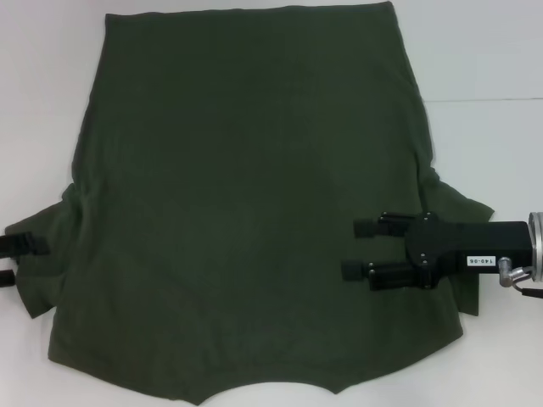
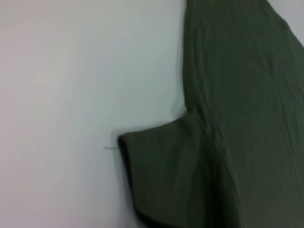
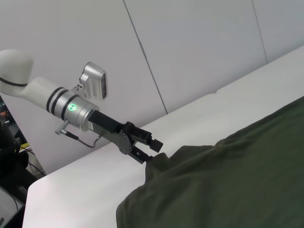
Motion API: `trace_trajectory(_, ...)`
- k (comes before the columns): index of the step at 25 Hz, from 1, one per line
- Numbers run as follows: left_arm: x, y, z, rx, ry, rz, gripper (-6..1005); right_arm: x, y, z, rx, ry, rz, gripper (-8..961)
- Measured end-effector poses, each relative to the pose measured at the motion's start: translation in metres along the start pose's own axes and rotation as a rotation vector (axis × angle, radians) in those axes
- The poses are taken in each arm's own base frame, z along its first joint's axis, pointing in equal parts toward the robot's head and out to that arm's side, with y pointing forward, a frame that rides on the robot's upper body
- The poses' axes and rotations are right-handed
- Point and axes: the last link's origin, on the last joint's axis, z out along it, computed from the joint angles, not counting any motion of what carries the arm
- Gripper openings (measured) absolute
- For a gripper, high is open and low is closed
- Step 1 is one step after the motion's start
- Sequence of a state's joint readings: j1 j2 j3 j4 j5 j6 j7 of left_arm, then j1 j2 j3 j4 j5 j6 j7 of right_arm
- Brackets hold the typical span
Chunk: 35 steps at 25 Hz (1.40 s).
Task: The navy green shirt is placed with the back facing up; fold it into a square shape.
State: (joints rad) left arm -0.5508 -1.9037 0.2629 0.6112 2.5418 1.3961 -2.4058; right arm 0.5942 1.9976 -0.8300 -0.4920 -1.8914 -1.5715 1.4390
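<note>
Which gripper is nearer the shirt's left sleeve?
Left. The left gripper sits right at the left sleeve of the navy green shirt; the right gripper, open, hangs over the shirt's opposite side.

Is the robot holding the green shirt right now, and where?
The right pincer is open above the navy green shirt, holding nothing. The left pincer sits at the shirt's left sleeve, open, holding nothing either.
</note>
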Motion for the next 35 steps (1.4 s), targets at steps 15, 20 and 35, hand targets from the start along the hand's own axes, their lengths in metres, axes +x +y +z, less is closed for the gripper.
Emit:
trace_trajectory(15,-0.003,0.01,0.014,-0.033,-0.023,0.003,936,0.0,0.0,0.003,-0.001,0.006,0.001,918)
trace_trajectory(20,-0.003,0.01,0.015,-0.034,-0.023,0.003,936,0.0,0.0,0.003,-0.002,0.007,0.003,917)
trace_trajectory(35,-0.006,0.01,0.017,-0.037,-0.034,-0.001,826,0.0,0.0,0.003,-0.002,0.007,0.003,916)
